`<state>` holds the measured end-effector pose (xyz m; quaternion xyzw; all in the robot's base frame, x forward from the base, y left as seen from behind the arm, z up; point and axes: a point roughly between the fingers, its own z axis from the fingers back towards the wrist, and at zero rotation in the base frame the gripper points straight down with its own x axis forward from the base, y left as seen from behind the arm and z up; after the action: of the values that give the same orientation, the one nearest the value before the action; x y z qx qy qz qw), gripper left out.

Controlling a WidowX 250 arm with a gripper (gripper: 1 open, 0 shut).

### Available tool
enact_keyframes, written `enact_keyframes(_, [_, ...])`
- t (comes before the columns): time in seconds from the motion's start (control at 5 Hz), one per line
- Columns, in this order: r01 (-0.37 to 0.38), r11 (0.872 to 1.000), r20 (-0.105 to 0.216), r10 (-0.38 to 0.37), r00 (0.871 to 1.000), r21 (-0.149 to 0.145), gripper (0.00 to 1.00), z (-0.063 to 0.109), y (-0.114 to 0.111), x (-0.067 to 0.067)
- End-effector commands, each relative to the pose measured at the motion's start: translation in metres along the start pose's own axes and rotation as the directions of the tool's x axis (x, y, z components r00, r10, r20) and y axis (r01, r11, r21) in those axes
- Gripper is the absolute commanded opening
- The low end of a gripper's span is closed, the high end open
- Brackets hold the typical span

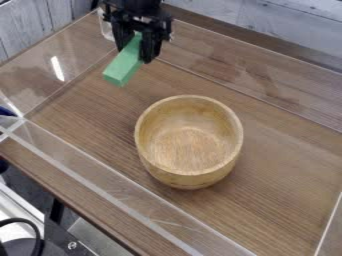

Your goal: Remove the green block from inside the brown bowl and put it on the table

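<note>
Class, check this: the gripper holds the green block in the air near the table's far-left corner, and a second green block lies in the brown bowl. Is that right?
Not quite. The camera view shows the brown bowl empty. The rest stands: the gripper holds the green block in the air near the far-left corner of the table.

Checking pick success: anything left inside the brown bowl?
Nothing: the brown bowl shows bare wood inside. The green block hangs from the gripper, above the table. The near inner wall is hidden.

Green block (122, 66) tilted, lifted above table (80, 110), brown bowl (190, 140) upright, hollow bare
</note>
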<state>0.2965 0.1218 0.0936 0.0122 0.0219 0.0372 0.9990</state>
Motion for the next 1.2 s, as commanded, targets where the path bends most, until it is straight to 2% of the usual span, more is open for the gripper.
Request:
enact_keyframes(0.0, [-0.011, 1.000, 0.032, 0.010, 0.999, 0.028, 0.00, -0.002, 0.013, 0.007])
enact_keyframes(0.2, [-0.003, 0.999, 0.006, 0.003, 1.000, 0.035, 0.00, -0.020, 0.016, 0.008])
enact_keyframes(0.4, [-0.003, 0.999, -0.006, 0.003, 1.000, 0.041, 0.00, -0.033, 0.020, 0.009])
enact_keyframes(1.0, [-0.024, 0.999, -0.025, 0.025, 0.999, 0.038, 0.00, -0.045, 0.029, 0.006])
